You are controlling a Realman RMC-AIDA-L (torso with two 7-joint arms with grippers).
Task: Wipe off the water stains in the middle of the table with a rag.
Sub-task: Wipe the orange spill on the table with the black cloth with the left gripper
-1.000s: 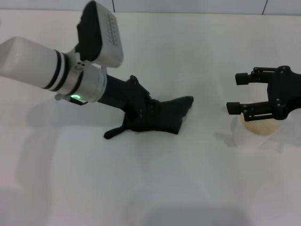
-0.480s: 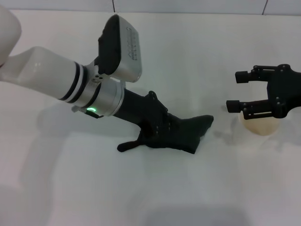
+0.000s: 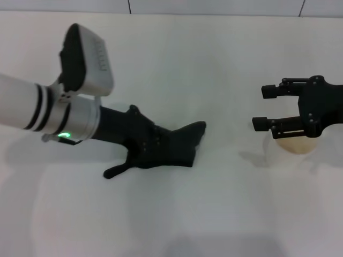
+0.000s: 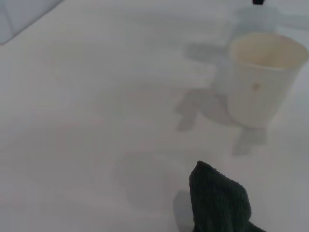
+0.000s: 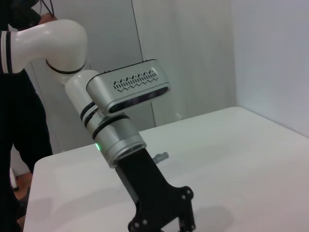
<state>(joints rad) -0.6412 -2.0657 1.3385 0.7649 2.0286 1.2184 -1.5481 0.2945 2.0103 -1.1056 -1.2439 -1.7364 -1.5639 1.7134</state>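
From the head view we see our left end effector [image 3: 147, 150] pressed down on the rag [image 3: 174, 147], grasping it against the table [image 3: 214, 64]; the rag's long axis runs toward two o'clock. No water stains show, so we judge them under the cloth or gone. Our right end effector [image 3: 265, 107] hangs released at three o'clock above a cup [image 3: 295, 144].

The left wrist view shows the rag tip [image 4: 219, 203] with the cup [image 4: 260, 77] at one o'clock.

The right wrist view shows the left arm [image 5: 130, 140], the table and a person behind it.

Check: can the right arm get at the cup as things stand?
Probably yes. The right gripper hangs open just above the cup, with nothing between them. The left gripper and the rag sit well off toward the table's middle.
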